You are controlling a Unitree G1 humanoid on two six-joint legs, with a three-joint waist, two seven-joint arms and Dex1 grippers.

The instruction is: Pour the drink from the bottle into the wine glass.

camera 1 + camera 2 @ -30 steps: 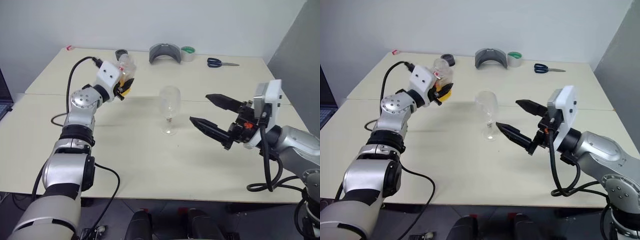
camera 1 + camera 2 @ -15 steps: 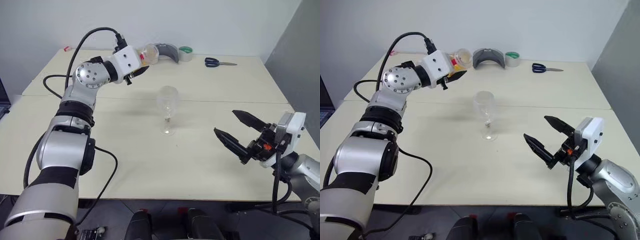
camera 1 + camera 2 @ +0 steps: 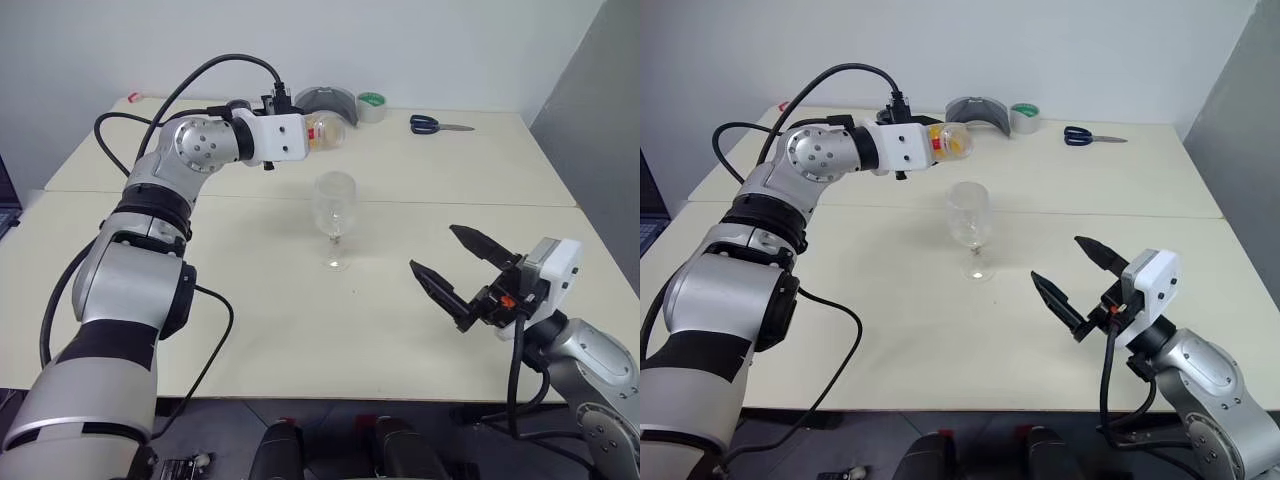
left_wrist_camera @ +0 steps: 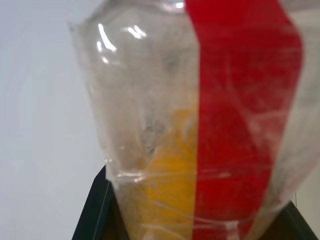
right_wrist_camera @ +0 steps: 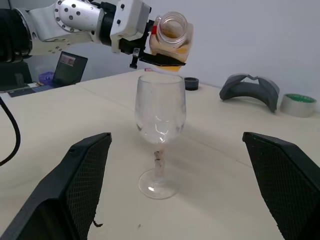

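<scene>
Right wrist view gives the clearest reading of the pour setup: the bottle [image 5: 171, 36] is held on its side, open mouth turned toward this camera, just above and behind the rim of the wine glass [image 5: 160, 127], which stands upright on the table [image 5: 240, 165]. The left gripper [image 3: 305, 137] has its fingers clamped on the bottle, presumably so that tipping a little further sends the drink [image 5: 172, 35] into the bowl. The glass looks empty, so pouring seems not yet begun.

The right gripper [image 3: 455, 270] hangs over the table's near right part, well apart from the glass, its fingers spread wide and empty, most likely parked out of the way.

Left wrist view adds a close look: orange liquid pooled inside the crumpled clear wall beside the red label strip [image 4: 240, 100].

Head views show the far edge, with a roll of tape [image 3: 372, 105], scissors [image 3: 440, 125] and a grey curved object [image 3: 322, 101].
</scene>
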